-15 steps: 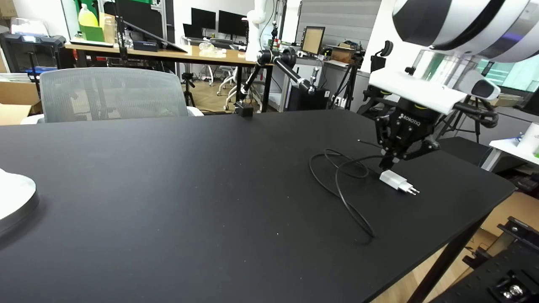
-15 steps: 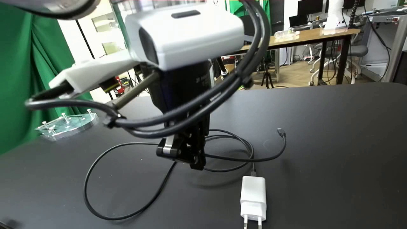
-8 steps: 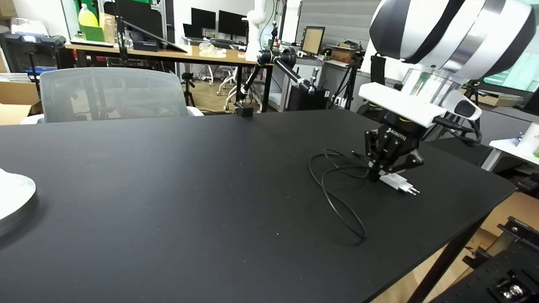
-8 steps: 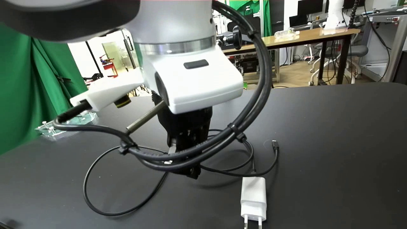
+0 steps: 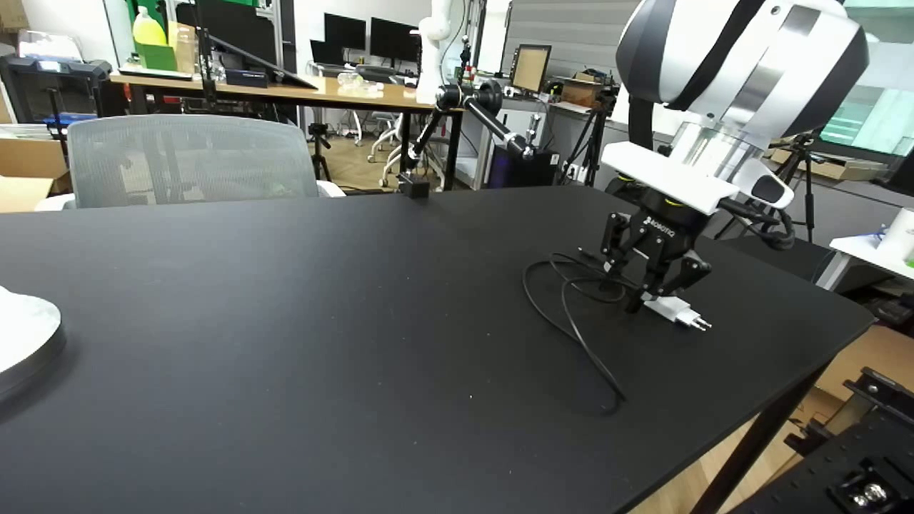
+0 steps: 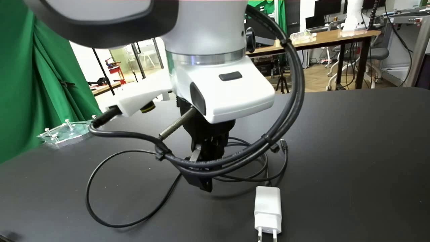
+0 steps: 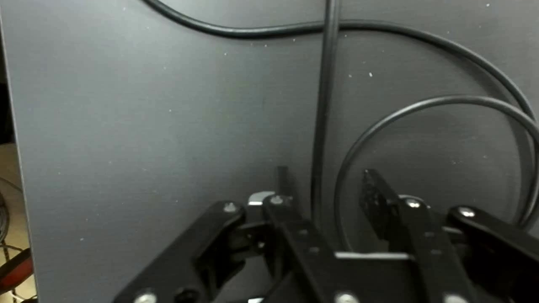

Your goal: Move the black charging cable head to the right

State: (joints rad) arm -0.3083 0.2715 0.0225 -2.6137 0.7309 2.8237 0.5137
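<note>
The black charging cable [image 5: 603, 370] lies in loops on the black table; it also shows in an exterior view [image 6: 117, 226] and in the wrist view [image 7: 323, 105]. Its small black head [image 6: 284, 144] is to the right of my gripper in an exterior view; it shows faintly in an exterior view [image 5: 584, 253] too. The head is out of the wrist view. My gripper [image 5: 620, 293] is open, low over the table. In the wrist view, my gripper [image 7: 326, 181] has its fingers apart, with cable strands running between them and not clamped. The fingertips are partly hidden in an exterior view [image 6: 205, 186].
A white charger plug [image 6: 267, 205] lies close to my gripper, with a cable end in it. A clear plate with bolts [image 6: 69, 134] is at the table's far left. A white round object [image 5: 28, 335] stands at the left end too. A grey chair [image 5: 193, 157] is behind the table.
My gripper, still closed one second ago, has lowered and opened. The cable head has shifted slightly toward the gripper, and the large loop has shifted a little. The plug has not moved.
</note>
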